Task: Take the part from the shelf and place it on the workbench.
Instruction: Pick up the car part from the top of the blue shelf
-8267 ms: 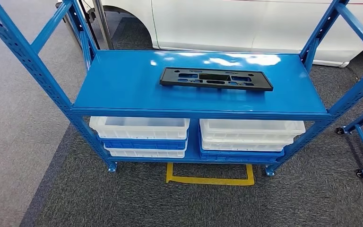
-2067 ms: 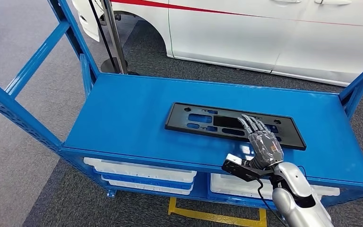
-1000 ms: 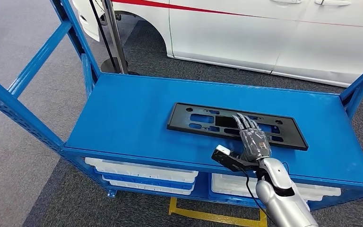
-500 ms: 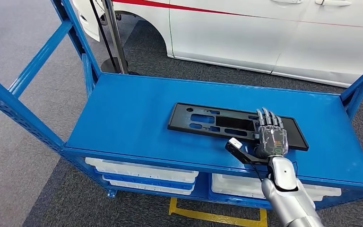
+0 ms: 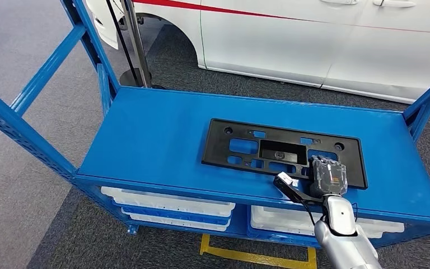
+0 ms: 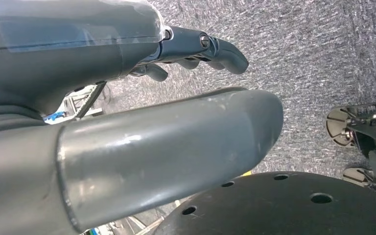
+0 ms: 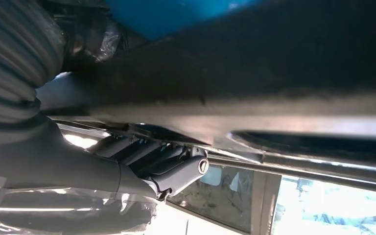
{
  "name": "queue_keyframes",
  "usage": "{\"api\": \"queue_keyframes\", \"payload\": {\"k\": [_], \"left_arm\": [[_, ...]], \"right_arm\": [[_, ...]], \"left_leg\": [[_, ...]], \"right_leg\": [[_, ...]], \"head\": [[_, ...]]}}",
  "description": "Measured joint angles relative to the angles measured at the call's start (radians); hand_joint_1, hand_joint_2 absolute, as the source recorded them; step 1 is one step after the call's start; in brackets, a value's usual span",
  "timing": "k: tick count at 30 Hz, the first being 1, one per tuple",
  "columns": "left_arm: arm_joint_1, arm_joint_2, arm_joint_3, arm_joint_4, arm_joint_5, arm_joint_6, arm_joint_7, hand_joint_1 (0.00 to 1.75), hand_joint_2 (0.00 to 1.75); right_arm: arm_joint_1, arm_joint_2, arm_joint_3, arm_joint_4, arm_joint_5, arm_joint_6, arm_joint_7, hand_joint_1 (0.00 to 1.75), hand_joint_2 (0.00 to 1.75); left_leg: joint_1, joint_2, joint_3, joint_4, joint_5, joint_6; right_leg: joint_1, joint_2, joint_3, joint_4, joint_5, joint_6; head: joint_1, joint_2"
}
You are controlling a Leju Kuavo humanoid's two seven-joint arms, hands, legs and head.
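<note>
From the head view I see my right hand [image 5: 327, 178] gripping the near edge of the black part [image 5: 283, 151], tilted up off the blue shelf [image 5: 145, 129]. A white car [image 5: 325, 39] stands behind; white bins [image 5: 168, 204] sit below. I can read no writing.

At the left wrist, my left hand [image 6: 127, 98] hangs loosely curled over carpet [image 6: 323, 58], holding nothing.

At the right wrist, fingers [image 7: 171, 164] clamp the part's edge.
</note>
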Motion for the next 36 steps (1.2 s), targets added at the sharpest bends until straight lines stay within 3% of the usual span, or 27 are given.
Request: {"api": "queue_keyframes", "payload": {"k": [8, 12, 27, 36], "left_arm": [[0.000, 0.000, 0.003, 0.000, -0.001, 0.001, 0.003, 0.00, 0.00], [0.000, 0.000, 0.006, 0.000, 0.003, 0.001, -0.001, 0.00, 1.75], [0.000, 0.000, 0.033, 0.000, 0.011, 0.006, -0.016, 0.00, 1.75], [0.000, 0.000, 0.048, 0.000, -0.002, 0.022, 0.001, 0.00, 1.75]], "right_arm": [[0.008, 0.000, -0.016, -0.010, 0.000, 0.007, -0.007, 1.68, 1.75], [0.013, 0.000, -0.022, -0.016, 0.000, 0.010, -0.013, 1.68, 1.75], [0.047, 0.001, -0.049, -0.066, -0.038, -0.004, -0.070, 1.69, 1.75], [0.156, 0.013, -0.059, -0.291, -0.129, -0.018, -0.160, 1.69, 1.75]], "left_leg": [[0.000, 0.000, 0.000, 0.000, 0.000, 0.000], [0.000, 0.000, 0.000, 0.000, 0.000, 0.000], [0.000, 0.000, 0.000, 0.000, 0.000, 0.000], [-0.001, 0.000, -0.001, 0.001, -0.001, 0.000]], "right_leg": [[0.000, 0.000, 0.000, 0.000, 0.000, 0.000], [0.000, 0.000, 0.000, 0.000, 0.000, 0.000], [0.000, 0.000, 0.000, 0.000, 0.000, 0.000], [-0.005, 0.000, -0.001, 0.000, 0.000, 0.000]], "head": [[0.000, 0.000], [0.000, 0.000], [0.000, 0.000], [0.000, 0.000]]}}
